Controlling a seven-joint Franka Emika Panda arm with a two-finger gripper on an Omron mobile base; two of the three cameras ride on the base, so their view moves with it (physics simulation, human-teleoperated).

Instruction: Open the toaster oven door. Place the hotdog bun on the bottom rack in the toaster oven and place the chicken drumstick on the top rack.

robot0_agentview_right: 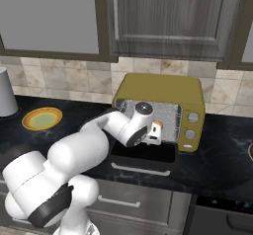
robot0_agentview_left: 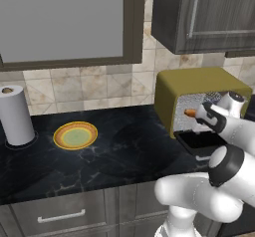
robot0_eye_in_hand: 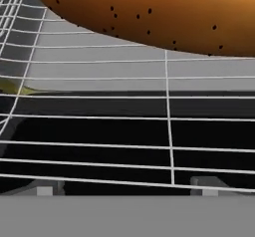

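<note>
The mustard-yellow toaster oven (robot0_agentview_left: 199,81) (robot0_agentview_right: 163,88) stands on the black counter. Its door (robot0_agentview_left: 199,141) (robot0_agentview_right: 143,155) is folded down flat in front. My gripper (robot0_agentview_left: 201,114) (robot0_agentview_right: 155,130) (robot0_eye_in_hand: 124,187) reaches into the oven mouth. Its fingertips stand wide apart, so it is open, with nothing between them. The orange-tan hotdog bun (robot0_agentview_left: 190,112) (robot0_eye_in_hand: 149,12) lies just beyond the fingertips, over a wire rack (robot0_eye_in_hand: 169,131). I cannot tell which rack level this is. The chicken drumstick is out of view.
An orange plate (robot0_agentview_left: 75,135) (robot0_agentview_right: 42,118) with a green middle sits on the counter to the left, bare. A paper towel roll (robot0_agentview_left: 15,114) stands at the far left. White knobs (robot0_agentview_right: 192,116) run down the oven's right front. A dark wall cabinet (robot0_agentview_right: 168,17) hangs above.
</note>
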